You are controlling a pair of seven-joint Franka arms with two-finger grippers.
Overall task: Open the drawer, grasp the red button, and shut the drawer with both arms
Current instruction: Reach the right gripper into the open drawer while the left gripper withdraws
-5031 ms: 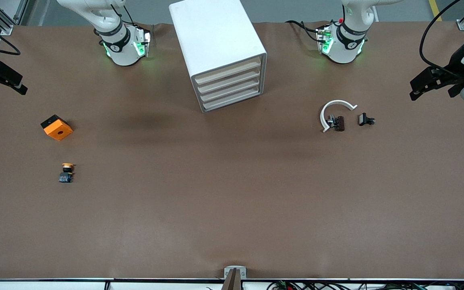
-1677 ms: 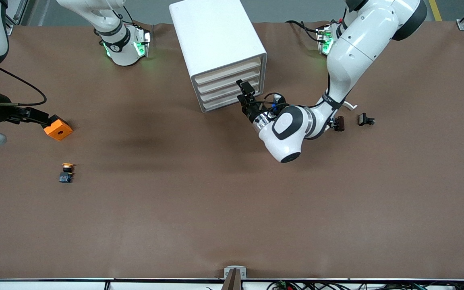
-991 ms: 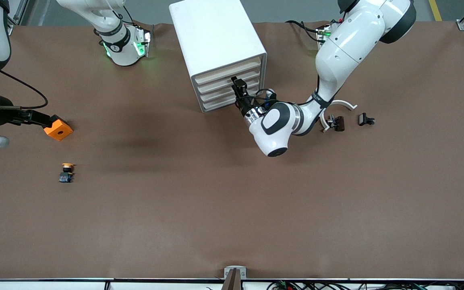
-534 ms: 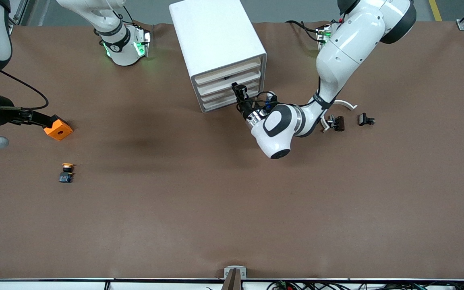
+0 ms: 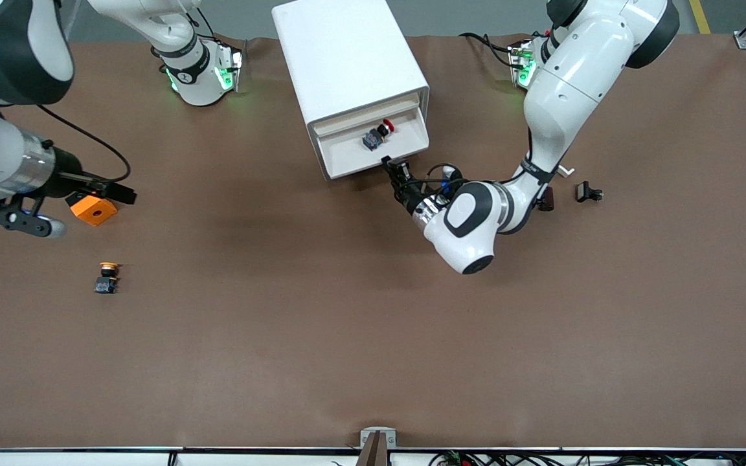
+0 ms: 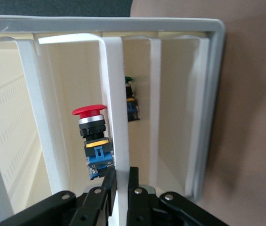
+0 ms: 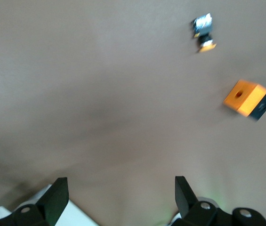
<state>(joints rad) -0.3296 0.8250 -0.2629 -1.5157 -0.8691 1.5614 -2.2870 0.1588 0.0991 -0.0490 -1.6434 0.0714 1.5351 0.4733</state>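
the button [image 5: 377, 134] with its red mushroom cap lies in the drawer [image 5: 373, 152] that stands pulled out of the white cabinet [image 5: 347, 65], roughly mid-tray, cap turned toward the left arm's end of the table. in the left wrist view the button [image 6: 94, 141] shows clearly, red cap over a black and yellow collar and a blue base, sitting just beside the drawer's front panel [image 6: 116, 117]. deeper in the cabinet, in another drawer, a second button with a green cap [image 6: 131, 101] peeks out.

the left gripper [image 5: 391, 167] is right at the drawer's front edge, and its fingers [image 6: 105, 188] are clenched on that front panel, the thin white wall pinched between them. the left arm reaches in from its base and folds back on itself, elbow low over the table.

near the left arm's end, a small black part [image 5: 588, 191] lies on the brown table [image 5: 373, 336], and another dark piece [image 5: 546, 197] is half hidden by the arm's forearm.

at the right arm's end, the right gripper [image 5: 113, 190] hangs over the orange cube [image 5: 92, 210] with a hole. its fingers [image 7: 55, 197] are spread wide apart, holding nothing. the right wrist view picks out the orange cube [image 7: 246, 98] and the orange-yellow-capped button [image 7: 203, 32] well apart on the table. that button [image 5: 107, 277] lies nearer the front camera than the cube.
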